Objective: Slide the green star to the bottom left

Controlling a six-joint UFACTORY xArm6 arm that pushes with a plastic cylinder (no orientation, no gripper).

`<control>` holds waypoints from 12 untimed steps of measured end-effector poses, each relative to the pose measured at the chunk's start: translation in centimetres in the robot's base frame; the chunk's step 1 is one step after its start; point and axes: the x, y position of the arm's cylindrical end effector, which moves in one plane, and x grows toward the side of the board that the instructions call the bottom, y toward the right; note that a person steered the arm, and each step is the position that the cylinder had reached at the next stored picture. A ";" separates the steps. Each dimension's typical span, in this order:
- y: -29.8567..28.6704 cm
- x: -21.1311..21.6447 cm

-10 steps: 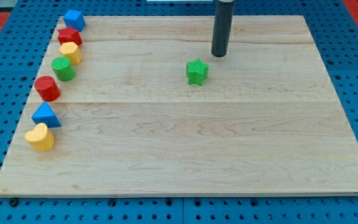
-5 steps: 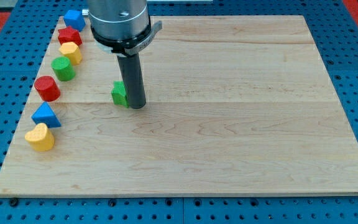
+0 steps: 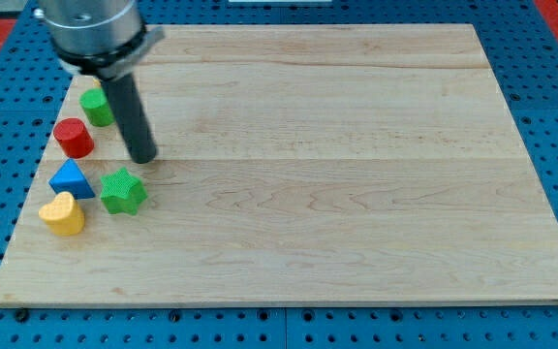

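Note:
The green star (image 3: 123, 191) lies on the wooden board (image 3: 356, 194) near its left edge, just right of the blue triangle (image 3: 70, 180) and up-right of the yellow heart-shaped block (image 3: 63, 214). My tip (image 3: 143, 158) rests on the board just above and slightly right of the star, a small gap away from it. The arm's grey body covers the board's top left corner.
A red cylinder (image 3: 73, 138) and a green cylinder (image 3: 96, 106) stand along the left edge above the blue triangle. The arm's body (image 3: 90, 29) hides whatever lies at the top left corner. Blue pegboard (image 3: 550, 97) surrounds the board.
The star has slid from the upper middle of the board down and left to beside the blue triangle. My tip moved left with it and now stands just above it.

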 end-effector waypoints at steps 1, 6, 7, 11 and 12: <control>0.5 5.9; 10.1 11.1; 5.1 11.0; 6.8 12.4; 1.9 12.6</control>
